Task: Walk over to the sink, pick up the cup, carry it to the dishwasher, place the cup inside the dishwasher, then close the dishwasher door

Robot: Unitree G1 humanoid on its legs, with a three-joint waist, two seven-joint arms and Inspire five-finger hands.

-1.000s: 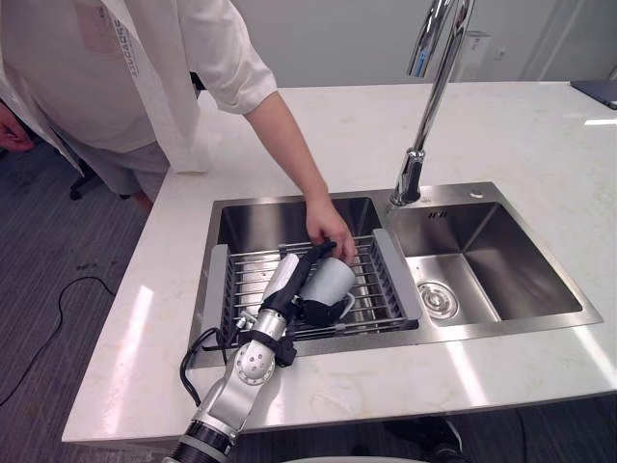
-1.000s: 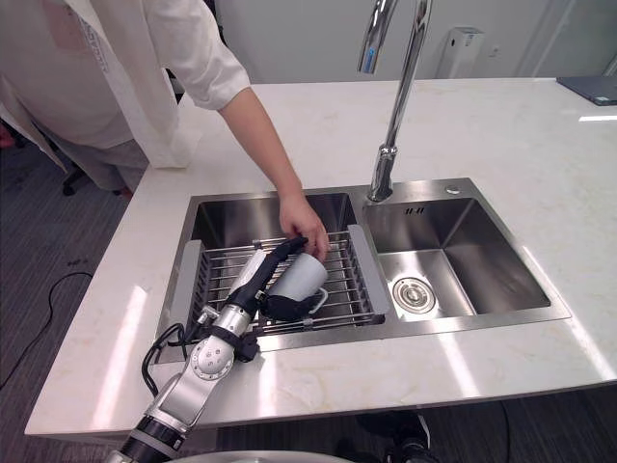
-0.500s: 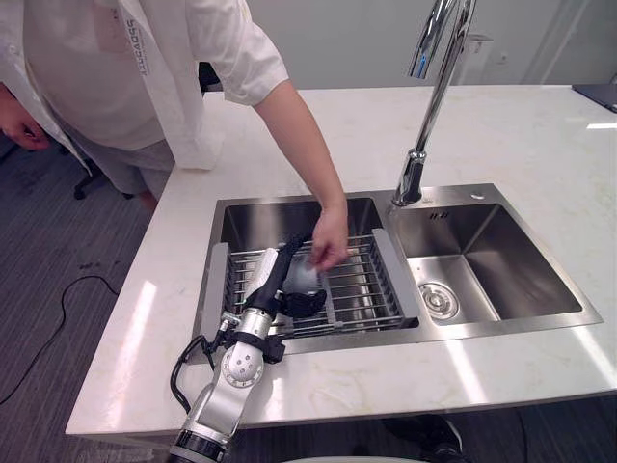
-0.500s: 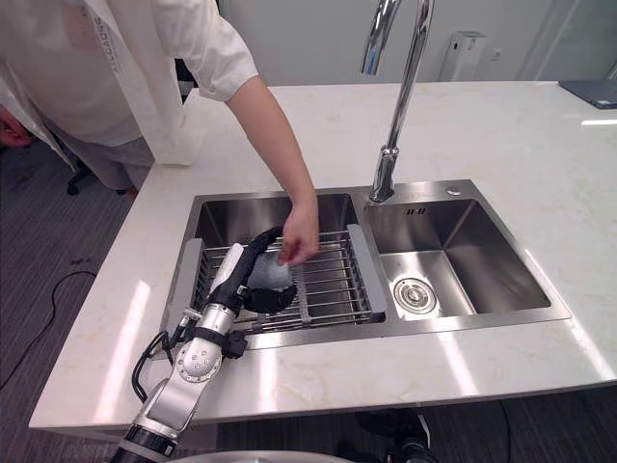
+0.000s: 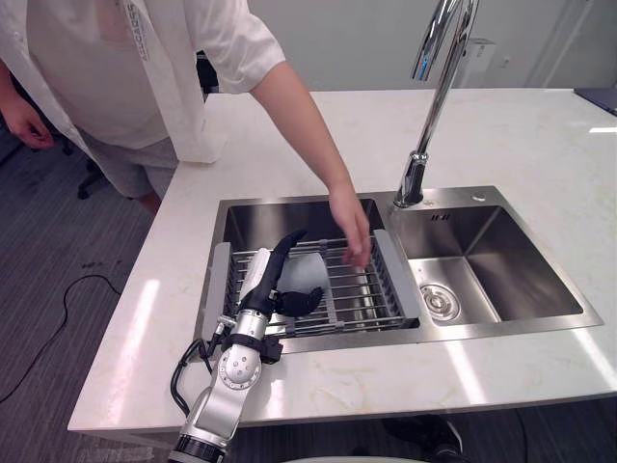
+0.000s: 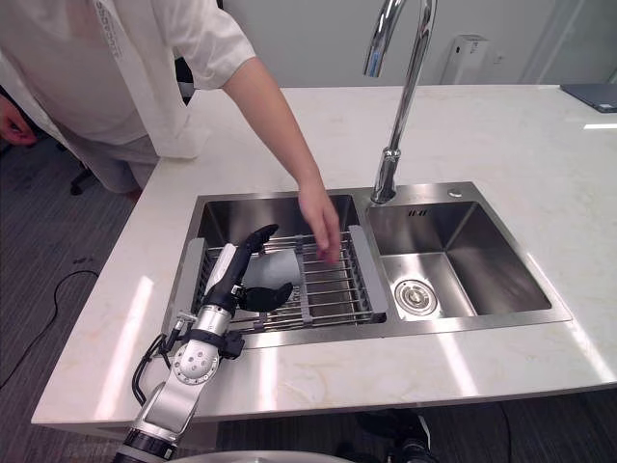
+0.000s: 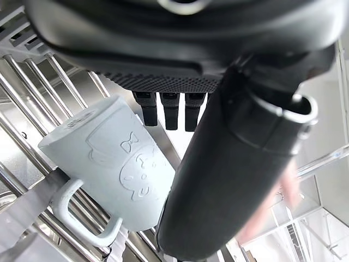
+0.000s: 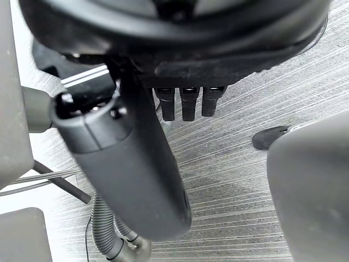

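A pale blue-grey cup (image 5: 307, 273) lies on its side on the wire rack (image 5: 359, 295) over the sink's left basin. In the left wrist view the cup (image 7: 117, 166) rests on the rack bars with its handle (image 7: 82, 218) against them. My left hand (image 5: 273, 274) reaches over the rack, open, with straight fingers (image 6: 249, 241) along one side of the cup and the thumb (image 7: 229, 174) on the other side. The right hand (image 8: 131, 164) hangs open above the grey floor.
A person in a white shirt stands at the counter's far left, one hand (image 5: 353, 234) hovering over the rack just right of the cup. A tall chrome faucet (image 5: 430, 106) stands behind the bare right basin (image 5: 482, 275). White marble counter (image 5: 386, 376) surrounds the sink.
The person's hand has let go of the cup and lifted away to the right. The cup and my left hand have shifted left on the rack.
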